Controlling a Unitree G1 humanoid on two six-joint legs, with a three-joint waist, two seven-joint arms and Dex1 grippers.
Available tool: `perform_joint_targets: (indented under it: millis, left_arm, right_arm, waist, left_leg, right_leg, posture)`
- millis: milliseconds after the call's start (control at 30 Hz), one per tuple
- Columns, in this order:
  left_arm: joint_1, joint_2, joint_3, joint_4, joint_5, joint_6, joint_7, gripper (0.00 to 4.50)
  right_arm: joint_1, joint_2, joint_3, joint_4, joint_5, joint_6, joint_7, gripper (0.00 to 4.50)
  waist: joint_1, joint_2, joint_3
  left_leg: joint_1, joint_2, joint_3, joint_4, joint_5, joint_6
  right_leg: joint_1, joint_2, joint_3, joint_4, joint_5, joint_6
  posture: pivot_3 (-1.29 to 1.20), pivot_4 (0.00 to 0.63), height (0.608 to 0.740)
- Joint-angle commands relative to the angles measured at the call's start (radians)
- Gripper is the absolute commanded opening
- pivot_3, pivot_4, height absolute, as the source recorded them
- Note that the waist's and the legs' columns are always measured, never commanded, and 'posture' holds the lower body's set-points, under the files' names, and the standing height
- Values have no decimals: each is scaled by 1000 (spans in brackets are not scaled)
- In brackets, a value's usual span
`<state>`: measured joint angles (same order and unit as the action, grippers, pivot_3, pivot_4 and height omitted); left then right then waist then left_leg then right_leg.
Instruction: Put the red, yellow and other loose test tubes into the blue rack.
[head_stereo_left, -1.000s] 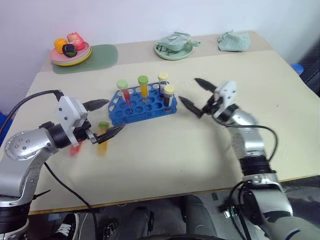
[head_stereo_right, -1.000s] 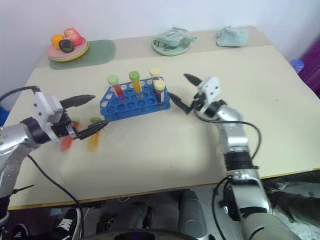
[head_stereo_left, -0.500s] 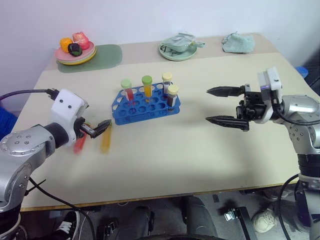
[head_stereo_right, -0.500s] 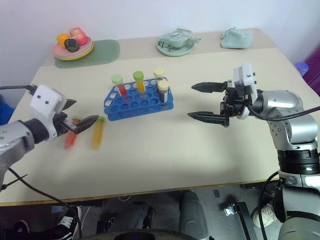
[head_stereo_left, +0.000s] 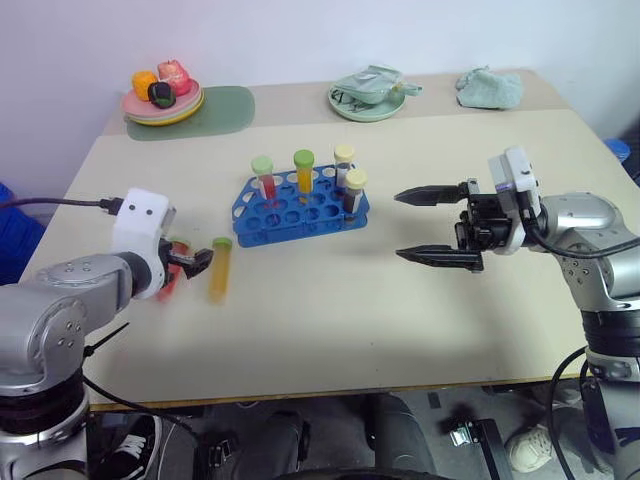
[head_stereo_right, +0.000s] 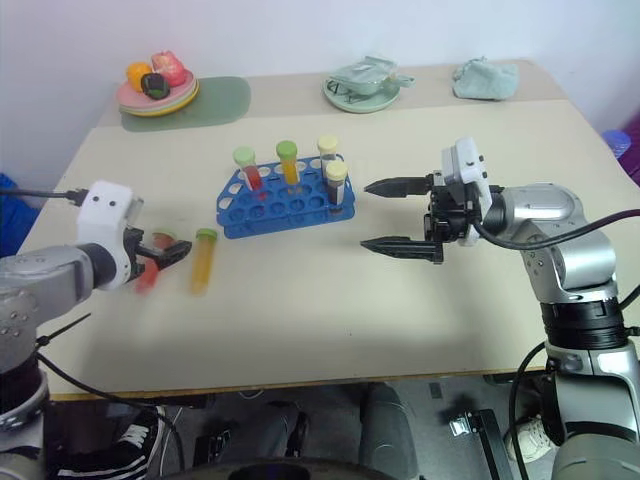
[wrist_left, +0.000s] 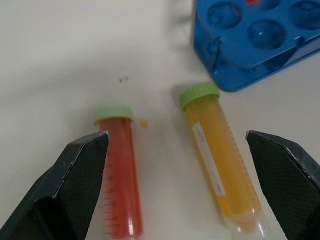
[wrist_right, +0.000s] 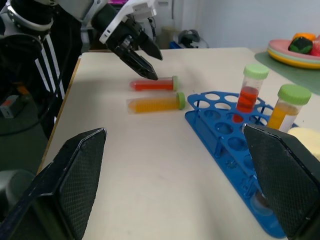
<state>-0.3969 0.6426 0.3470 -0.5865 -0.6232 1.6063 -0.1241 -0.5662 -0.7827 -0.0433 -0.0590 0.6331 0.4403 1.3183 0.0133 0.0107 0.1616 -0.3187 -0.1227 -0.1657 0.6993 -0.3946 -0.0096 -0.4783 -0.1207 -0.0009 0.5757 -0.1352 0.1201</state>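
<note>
The blue rack (head_stereo_left: 300, 207) stands mid-table with several capped tubes upright in it. Two loose test tubes lie side by side left of the rack: a red one (wrist_left: 119, 170) and a yellow-orange one (head_stereo_left: 218, 272), both with green caps. My left gripper (head_stereo_left: 197, 260) hangs open just over them, angled down; in the left wrist view its fingers (wrist_left: 85, 165) stand wide on either side of the pair, touching neither. My right gripper (head_stereo_left: 400, 225) is open and empty to the right of the rack, pointing at it, well clear.
A plate of toy fruit (head_stereo_left: 163, 98) on a green mat (head_stereo_left: 218, 105) sits at the back left. A green plate with crumpled cloth (head_stereo_left: 368, 95) and another cloth (head_stereo_left: 490, 87) lie along the far edge. Bare table stretches in front of the rack.
My left gripper has tipped down and sunk toward the two lying tubes. My right gripper has drawn back from the rack and turned to point left. The camera has shifted too.
</note>
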Motion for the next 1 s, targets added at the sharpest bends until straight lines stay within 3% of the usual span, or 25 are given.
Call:
perform_joint_targets:
  millis: [33,300,500,767,833,1000]
  left_arm:
    - [-42,5,22,80,-54,8,69,4500]
    - [-183,-27,12,392,-344,8,359,4500]
    - [-235,46,-51,539,-666,8,590,4500]
    - [-267,142,-151,663,-980,8,838,4500]
    - [-251,178,-204,689,-1100,-54,923,4500]
    - [-279,213,-322,716,-1229,-168,1037,4500]
  right_arm:
    - [-8,-2,-29,-49,18,7,-11,4467]
    - [-11,18,-19,-103,27,38,-44,4467]
    - [-25,31,-9,-90,10,33,-49,4467]
    - [-29,47,9,-69,-11,18,-49,4467]
    - [-31,51,12,-67,-14,18,-54,4467]
    - [-29,59,15,-66,-25,14,-59,4467]
  waist:
    - [0,0,0]
    - [-4,-1,0]
    - [-1,-1,0]
    - [-2,-1,0]
    - [-3,-1,0]
    - [1,-1,0]
  left_leg:
    - [0,0,0,0,0,0]
    - [0,0,-1,0,0,0]
    - [0,0,-1,1,0,-1]
    - [0,0,-1,1,0,-1]
    - [0,0,-1,1,0,-1]
    - [0,0,-1,1,0,-2]
  right_leg:
    - [0,0,0,0,0,0]
    - [0,0,0,0,0,0]
    - [-1,0,0,1,0,0]
    - [-1,0,0,2,0,0]
    - [-1,0,0,2,0,0]
    - [-1,0,0,2,0,0]
  posture:
    - [0,150,740]
    - [0,150,740]
    - [0,150,740]
    - [0,150,740]
    - [0,150,740]
    - [0,150,740]
